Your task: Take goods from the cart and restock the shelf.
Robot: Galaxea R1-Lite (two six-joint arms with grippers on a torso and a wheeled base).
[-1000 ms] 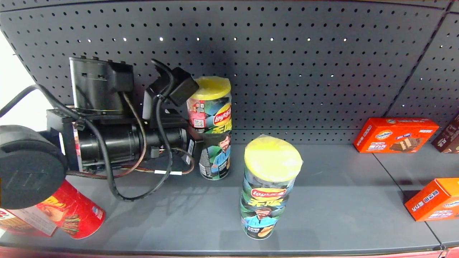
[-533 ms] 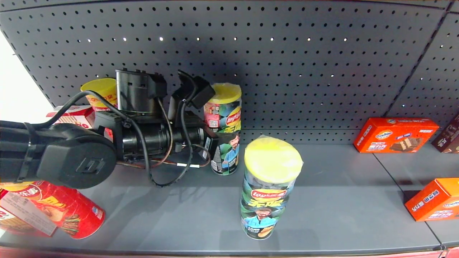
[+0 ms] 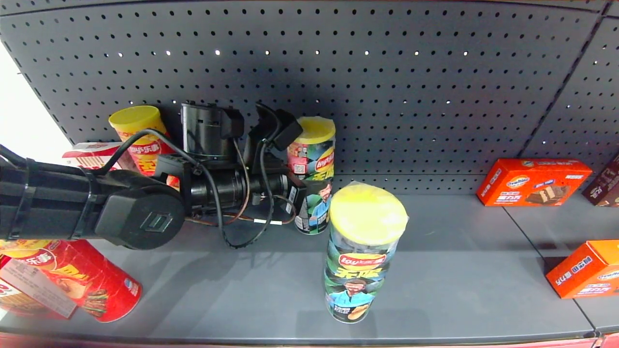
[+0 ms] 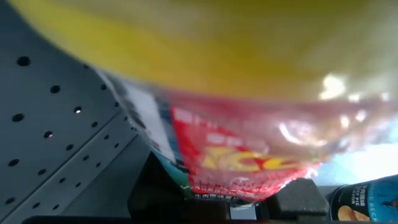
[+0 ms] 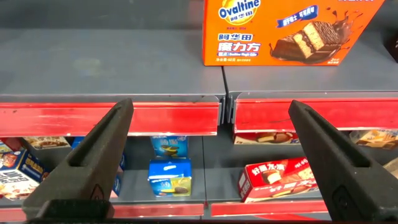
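Now you are holding the chips can [image 3: 316, 159] in the left gripper [image 3: 303, 195], and its fingers are pinching the lower half of the can from the left side. The can is standing upright at the far part of the shelf [image 3: 459, 270], just in front of the pegboard wall [image 3: 411, 96]. I cannot tell if its bottom is touching the shelf.

I am judging this as the placing step. Bring the can down until the bottom is sitting flat, and only then open the fingers. Open them slowly, because a tall can is tipping easily.

When you are pulling back, go straight to the left. The second can [image 3: 365, 251] is standing near and to the right, and the red can [image 3: 140, 140] is just beside the arm on the far left.

The right gripper [image 5: 211, 155] is spread wide and is holding nothing.
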